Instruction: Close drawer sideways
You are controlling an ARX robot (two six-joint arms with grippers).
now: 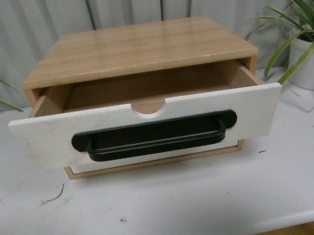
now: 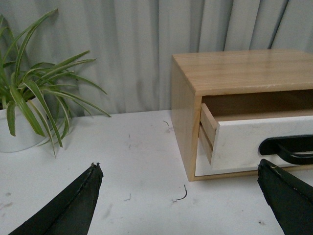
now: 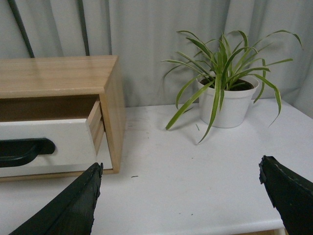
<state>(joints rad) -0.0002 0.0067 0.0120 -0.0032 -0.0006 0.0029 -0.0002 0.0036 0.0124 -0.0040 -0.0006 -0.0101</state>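
The drawer (image 1: 40,139), white-fronted with a long black bar handle (image 1: 154,136) and a semicircular notch in its top edge, stands pulled out of a wooden cabinet (image 1: 138,49) on the white table. Its inside looks empty. Neither arm shows in the front view. My left gripper (image 2: 178,169) is open and empty, low over the table to the left of the cabinet; the drawer (image 2: 244,142) shows past its fingertips (image 2: 93,176). My right gripper (image 3: 178,169) is open and empty, to the right of the cabinet, with the drawer (image 3: 58,147) beside it.
A plain white lower drawer front (image 1: 150,158) sits shut under the open one. A potted plant (image 1: 312,63) stands to the right of the cabinet; it also shows in the right wrist view (image 3: 222,105). Another plant (image 2: 19,125) stands to the left. A grey curtain hangs behind.
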